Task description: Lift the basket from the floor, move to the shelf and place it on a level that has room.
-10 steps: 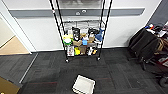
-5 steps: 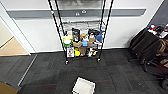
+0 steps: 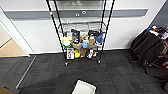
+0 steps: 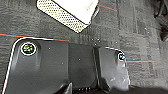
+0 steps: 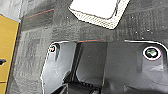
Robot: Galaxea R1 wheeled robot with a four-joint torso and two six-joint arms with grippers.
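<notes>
**Basket on the carpet, wire rack against the wall**

Head view: the basket (image 3: 84, 88) lies on the dark grey carpet tiles (image 3: 117, 75) at the near edge of the scene, its cream-white lining facing up, well apart from the shelf (image 3: 81, 32). The shelf, a black-posted wire rack on small casters, stands against the pale wall (image 3: 37, 32) with its lower tiers crowded with mixed items (bottles, boxes, something blue). The level (image 3: 81, 26) above that clutter is grey mesh. Off to one side, dark clothing (image 3: 147, 46) is draped over a chair.

Left wrist view: the basket (image 4: 68, 11) lies on the carpet beyond the robot's dark plate, its speckled woven side and white lining both showing. A thin red line (image 4: 30, 36) runs across the carpet. I cannot tell how the left jaws stand.

Right wrist view: the basket (image 5: 100, 11) lies on the carpet beyond the plate, and a yellow panel (image 5: 7, 50) borders the carpet. The right jaws' state cannot be told either.
</notes>
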